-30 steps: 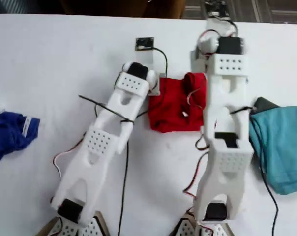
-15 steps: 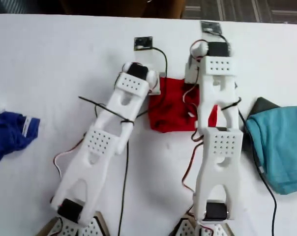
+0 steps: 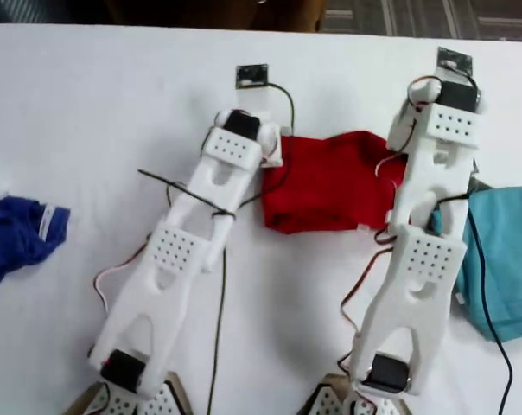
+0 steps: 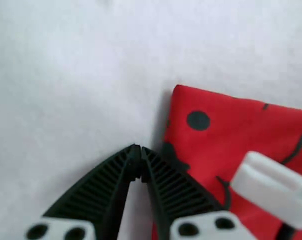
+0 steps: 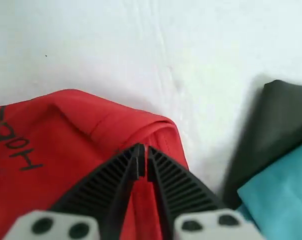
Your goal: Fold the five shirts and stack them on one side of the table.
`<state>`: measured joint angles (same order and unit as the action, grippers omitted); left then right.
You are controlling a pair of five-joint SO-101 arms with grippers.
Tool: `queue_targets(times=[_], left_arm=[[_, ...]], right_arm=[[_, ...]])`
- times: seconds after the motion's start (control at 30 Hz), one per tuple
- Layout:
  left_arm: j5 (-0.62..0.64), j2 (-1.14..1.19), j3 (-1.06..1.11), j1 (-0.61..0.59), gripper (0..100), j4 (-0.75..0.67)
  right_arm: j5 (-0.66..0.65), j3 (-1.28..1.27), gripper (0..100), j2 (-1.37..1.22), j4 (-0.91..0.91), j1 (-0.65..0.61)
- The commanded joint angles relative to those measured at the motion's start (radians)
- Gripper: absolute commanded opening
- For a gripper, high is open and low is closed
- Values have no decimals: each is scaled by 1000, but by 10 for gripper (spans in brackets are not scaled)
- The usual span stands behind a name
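Red shirt [image 3: 330, 181] lies on the table [image 3: 114, 104] between my two arms, its long axis running left to right, so that one short end falls to each of my grippers. My left gripper [image 4: 137, 162] stands at the shirt's left end. Its jaws are closed tip to tip, with the tips over the shadowed strip just beside the cloth's edge, and I cannot tell whether any fabric is caught between them. My right gripper [image 5: 141, 160] stands at the opposite end. Its jaws are likewise closed, with the tips resting on the rolled red hem, and I judge that they pinch it. The shirt therefore extends inward from each gripper toward the other, and neither arm is clearly the nearer. Any fold across the long axis would, in my judgement, carry one end over toward the other. Just beyond my right gripper lies the teal shirt [image 3: 507, 259], with the dark shirt [image 5: 271, 120] under its far corner. The blue shirt [image 3: 15, 233] lies well apart, at the table's left edge.
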<state>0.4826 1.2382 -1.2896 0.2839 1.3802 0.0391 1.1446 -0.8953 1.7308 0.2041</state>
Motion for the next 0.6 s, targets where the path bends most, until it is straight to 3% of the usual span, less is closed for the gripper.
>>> queue_targets(times=[0.0,0.27,0.57], left_arm=[[3,-5,-31,3,33,-6],[6,-5,-31,-31,33,-6],[5,-29,-62,-358,87,184]], right_arm=[[5,75,18,65,16,-31],[5,17,18,206,39,-205],[6,-307,18,361,-35,-288]])
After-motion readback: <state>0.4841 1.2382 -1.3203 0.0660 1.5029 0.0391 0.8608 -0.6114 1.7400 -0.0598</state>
